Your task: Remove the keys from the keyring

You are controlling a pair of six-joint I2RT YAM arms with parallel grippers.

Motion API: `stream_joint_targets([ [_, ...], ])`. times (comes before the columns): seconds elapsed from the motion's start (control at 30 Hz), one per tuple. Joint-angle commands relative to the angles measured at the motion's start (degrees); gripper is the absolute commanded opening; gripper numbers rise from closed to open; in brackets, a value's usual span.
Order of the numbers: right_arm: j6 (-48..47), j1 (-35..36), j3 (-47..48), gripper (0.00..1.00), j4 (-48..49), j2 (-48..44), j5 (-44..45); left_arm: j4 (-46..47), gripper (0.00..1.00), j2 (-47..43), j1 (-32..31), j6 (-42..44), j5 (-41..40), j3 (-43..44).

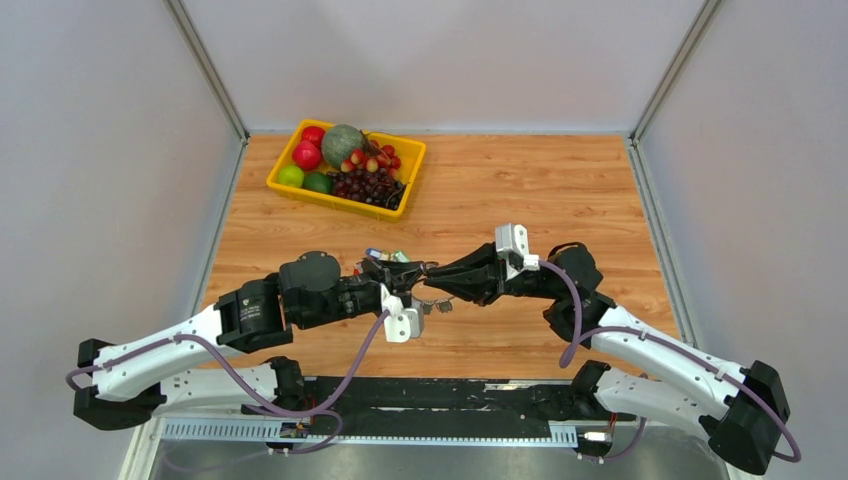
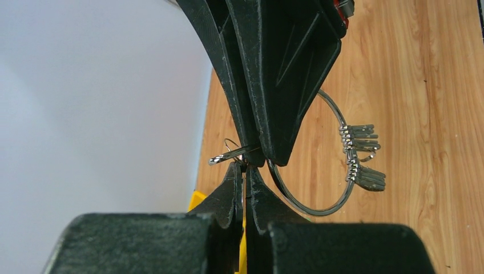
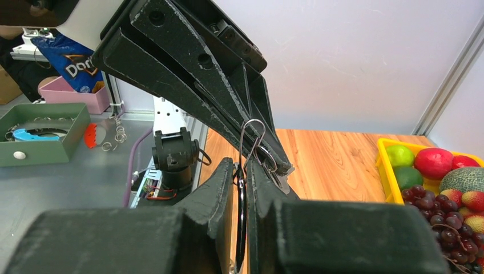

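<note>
The keyring hangs above the worktop, its wire pinched in the narrow right gripper. The left gripper, nearly closed, meets it at one small key; whether it clamps that key I cannot tell. A bunch of keys is threaded on the ring, so most of the work seems left. The surface is wood-grain, with a yellow fruit basket far back and pale walls around.

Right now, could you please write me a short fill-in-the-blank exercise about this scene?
1. The keys hang on the keyring over a ____ table.
2. The fruit lies in a ____ basket.
3. The left claw and the right claw both have their fingers ____.
Missing words: wooden; yellow; shut.
</note>
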Motion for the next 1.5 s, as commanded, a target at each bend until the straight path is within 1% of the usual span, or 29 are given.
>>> stream_joint_targets([
  [0.0,1.5,0.6,1.6,0.0,8.0,-1.8,3.7,-3.7,0.0,0.9,0.1,-3.1,3.0,-1.0],
  [0.07,2.4,0.5,1.6,0.0,8.2,-1.6,4.7,-3.7,0.0,1.1,0.1,-3.1,4.2,-1.1],
  [0.17,4.7,0.6,0.5,0.0,11.1,-2.1,6.2,-4.4,0.0,1.7,0.0,-2.6,4.4,-1.2],
  [0.3,7.6,0.6,-0.4,0.0,13.2,-2.6,10.3,-5.9,0.0,3.6,0.1,-2.6,5.5,-1.1],
  [0.47,9.4,0.6,2.7,0.0,6.3,-1.0,15.8,-5.7,0.0,4.6,0.0,-2.6,6.0,-1.4],
  [0.57,12.0,0.6,2.8,0.0,5.4,-1.0,19.4,-5.1,0.0,4.5,-0.4,-2.3,4.9,-1.9],
  [0.67,14.0,0.5,3.7,0.0,3.6,-0.5,21.0,-4.5,0.0,4.5,-0.8,-1.7,3.9,-2.6],
  [0.8,18.1,0.5,4.2,0.0,4.7,1.3,23.4,-4.1,0.0,5.9,-2.0,-1.3,3.6,-2.9],
  [0.83,18.8,0.5,4.8,0.0,4.0,1.8,24.8,-4.0,0.0,6.7,-2.9,-1.2,2.0,-2.8],
  [0.97,20.0,0.5,5.6,0.0,1.6,2.1,30.3,-3.9,0.0,8.6,-5.4,-0.7,-0.7,-2.8],
  [1.07,20.3,0.5,5.3,0.0,1.0,1.0,31.6,-3.4,0.0,8.9,-6.7,-0.8,-1.7,-3.5],
  [1.17,18.3,0.5,5.0,0.0,-1.8,-0.8,31.1,0.4,0.0,8.2,-5.5,-6.6,-5.0,-4.1],
  [1.2,17.5,0.5,4.9,0.0,-4.2,-1.7,31.7,1.2,0.0,7.8,-3.1,-8.3,-5.4,-4.0],
  [1.23,16.5,0.5,4.7,0.0,-6.7,-3.0,32.5,2.0,0.0,7.7,-1.5,-12.8,-5.4,-3.2],
  [1.27,15.8,0.5,4.5,0.0,-9.4,-4.2,33.7,2.2,0.0,7.3,1.9,-15.1,-4.9,-2.8],
  [1.3,15.0,0.5,4.1,0.0,-11.9,-5.9,34.9,3.1,0.0,7.1,3.4,-19.8,-4.4,-2.5],
  [1.33,14.0,0.5,3.3,0.0,-13.8,-7.5,36.4,5.1,0.0,6.1,6.1,-24.7,-5.7,-3.2],
  [1.37,13.1,0.5,2.6,0.0,-15.9,-9.2,37.7,6.3,0.0,5.1,7.3,-27.1,-6.1,-4.0],
  [1.4,12.3,0.5,1.8,0.0,-17.7,-11.6,39.0,8.4,0.0,4.7,9.7,-31.9,-6.8,-5.6],
  [1.43,11.8,0.5,1.0,0.0,-19.0,-13.5,41.2,9.2,0.0,4.3,11.0,-34.7,-7.6,-6.2],
  [1.47,11.4,0.5,0.1,0.0,-20.3,-15.3,43.2,10.4,0.0,4.3,13.2,-39.9,-8.9,-7.4],
])
